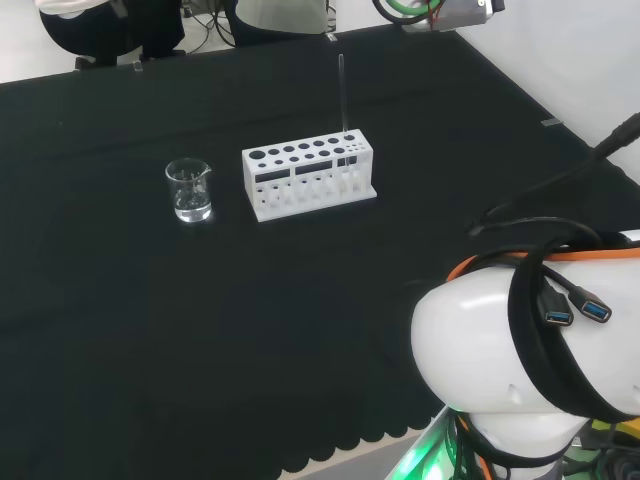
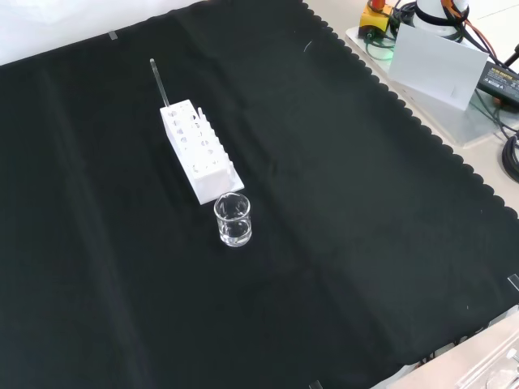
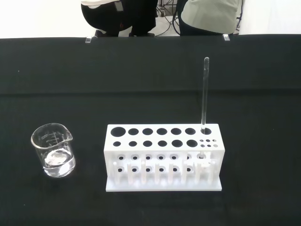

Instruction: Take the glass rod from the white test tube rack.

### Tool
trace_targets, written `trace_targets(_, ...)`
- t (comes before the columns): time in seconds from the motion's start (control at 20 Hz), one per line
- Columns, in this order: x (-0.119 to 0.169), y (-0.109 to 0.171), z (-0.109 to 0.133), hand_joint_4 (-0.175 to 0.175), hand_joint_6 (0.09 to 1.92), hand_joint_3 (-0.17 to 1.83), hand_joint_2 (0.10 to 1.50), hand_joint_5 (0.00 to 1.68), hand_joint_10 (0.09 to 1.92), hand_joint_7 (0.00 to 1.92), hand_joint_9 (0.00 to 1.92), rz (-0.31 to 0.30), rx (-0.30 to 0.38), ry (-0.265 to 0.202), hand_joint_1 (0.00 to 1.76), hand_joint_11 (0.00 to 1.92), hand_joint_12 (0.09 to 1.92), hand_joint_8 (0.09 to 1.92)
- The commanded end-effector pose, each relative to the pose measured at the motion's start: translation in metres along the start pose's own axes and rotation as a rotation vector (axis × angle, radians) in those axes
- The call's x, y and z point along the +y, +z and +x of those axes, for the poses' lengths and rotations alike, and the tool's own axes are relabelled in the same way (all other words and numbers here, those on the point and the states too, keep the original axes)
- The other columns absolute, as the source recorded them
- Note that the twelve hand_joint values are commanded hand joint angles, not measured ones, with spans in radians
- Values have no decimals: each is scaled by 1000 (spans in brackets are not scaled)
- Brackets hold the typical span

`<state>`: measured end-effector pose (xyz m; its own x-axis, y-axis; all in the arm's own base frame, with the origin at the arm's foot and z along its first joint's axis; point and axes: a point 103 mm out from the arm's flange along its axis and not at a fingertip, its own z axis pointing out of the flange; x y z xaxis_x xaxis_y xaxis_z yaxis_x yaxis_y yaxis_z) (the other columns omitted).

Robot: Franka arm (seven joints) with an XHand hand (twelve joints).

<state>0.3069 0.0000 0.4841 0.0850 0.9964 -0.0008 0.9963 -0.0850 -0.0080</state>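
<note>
While the white arm link fills the lower right of the head view, the robot hand's state cannot be told. Mid-frame, a beaker stands left of the white test tube rack; the glass rod stands upright in the rack's right end, above the black surface.

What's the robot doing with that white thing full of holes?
Nothing is being touched yet. A glass rod stands upright in a small hole at one end of the white rack on the black cloth. A small beaker sits apart from the rack's other end. The robot arm is back at the near edge of the head view, away from the rack, so taking the rod out has not begun.
</note>
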Motion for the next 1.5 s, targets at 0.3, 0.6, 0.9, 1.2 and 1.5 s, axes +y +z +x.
trace_targets(0.3,1,3,-3,-102,87,450,828,0,651,0,0,5,-11,11,506,0,1099,400)
trace_targets(0.6,3,7,-6,-102,87,430,837,0,657,0,0,15,-6,14,507,0,1102,402)
trace_targets(0.9,4,10,-10,-103,87,411,849,6,693,0,0,37,-4,10,506,0,1133,442)
trace_targets(1.2,14,6,-19,-102,87,393,861,14,797,0,5,42,0,10,501,0,1299,502)
trace_targets(1.5,48,4,-41,-106,87,408,855,26,876,0,104,47,14,7,495,97,1425,615)
